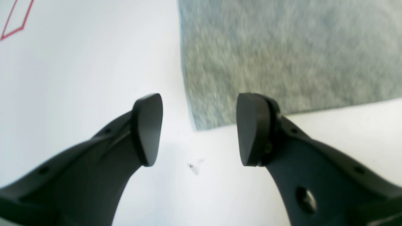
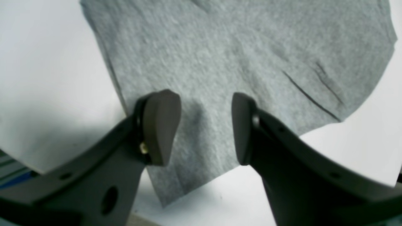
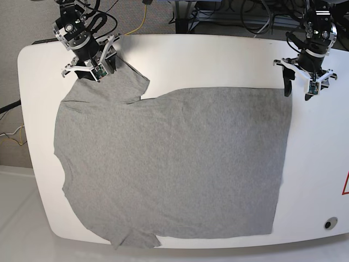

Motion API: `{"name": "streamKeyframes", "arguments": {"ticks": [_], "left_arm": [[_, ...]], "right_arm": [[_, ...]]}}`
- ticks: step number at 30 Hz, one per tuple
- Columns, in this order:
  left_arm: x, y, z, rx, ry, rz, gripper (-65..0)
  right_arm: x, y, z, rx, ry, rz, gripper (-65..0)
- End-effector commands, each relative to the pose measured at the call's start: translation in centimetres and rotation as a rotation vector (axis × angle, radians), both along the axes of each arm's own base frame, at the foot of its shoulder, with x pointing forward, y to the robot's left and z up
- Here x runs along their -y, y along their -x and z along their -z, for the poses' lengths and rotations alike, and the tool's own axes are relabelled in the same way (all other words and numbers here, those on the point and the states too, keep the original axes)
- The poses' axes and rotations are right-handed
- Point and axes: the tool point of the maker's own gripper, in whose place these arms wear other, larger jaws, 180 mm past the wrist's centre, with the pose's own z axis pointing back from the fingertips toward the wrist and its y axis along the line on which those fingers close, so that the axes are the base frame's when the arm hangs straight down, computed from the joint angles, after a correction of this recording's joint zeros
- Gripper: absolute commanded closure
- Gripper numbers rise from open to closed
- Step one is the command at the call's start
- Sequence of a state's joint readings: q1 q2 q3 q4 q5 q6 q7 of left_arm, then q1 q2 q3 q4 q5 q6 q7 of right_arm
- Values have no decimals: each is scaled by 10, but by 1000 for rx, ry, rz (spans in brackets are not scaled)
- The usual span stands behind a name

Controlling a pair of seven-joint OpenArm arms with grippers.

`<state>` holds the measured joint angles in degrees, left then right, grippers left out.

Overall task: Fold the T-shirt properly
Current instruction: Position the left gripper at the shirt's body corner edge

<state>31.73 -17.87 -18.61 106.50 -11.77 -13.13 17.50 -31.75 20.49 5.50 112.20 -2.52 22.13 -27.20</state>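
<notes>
While the heather-grey T-shirt (image 3: 169, 164) lies spread flat on the white worktop (image 3: 207, 60), both arms sit at its far corners. At the base view's left, the right gripper (image 2: 205, 125) hangs over a sleeve (image 3: 122, 82), jaws apart with nothing between them (the fabric lies below, with a few dark creases). Across the shirt to the right, the left gripper (image 1: 199, 128) is poised just off the hem corner (image 1: 196, 125), jaws likewise parted and gripping nothing. A red outline (image 1: 14, 18) marks the worktop near that edge.
</notes>
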Motion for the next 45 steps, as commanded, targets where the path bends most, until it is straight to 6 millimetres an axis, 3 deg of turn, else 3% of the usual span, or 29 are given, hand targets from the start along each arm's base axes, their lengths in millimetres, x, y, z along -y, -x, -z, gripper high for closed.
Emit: {"name": "streamKeyframes", "arguments": {"ticks": [1, 13, 15, 21, 37, 45], "left_arm": [[0, -5, -14, 46, 1, 14, -347], [3, -2, 3, 16, 15, -35, -352], [-6, 2, 26, -31, 15, -75, -353], [-10, 4, 42, -61, 27, -108, -352], [-17, -3, 10, 1, 13, -76, -354], [-22, -6, 20, -15, 52, -83, -353]], "right_arm": [[-1, -7, -10, 39, -13, -9, -290], [1, -11, -12, 53, 12, -7, -293], [0, -11, -14, 57, 5, -9, -295], [0, -12, -15, 60, 9, -11, -295], [4, -13, -11, 41, 21, 0, -296], [1, -11, -11, 40, 11, -4, -300]]}}
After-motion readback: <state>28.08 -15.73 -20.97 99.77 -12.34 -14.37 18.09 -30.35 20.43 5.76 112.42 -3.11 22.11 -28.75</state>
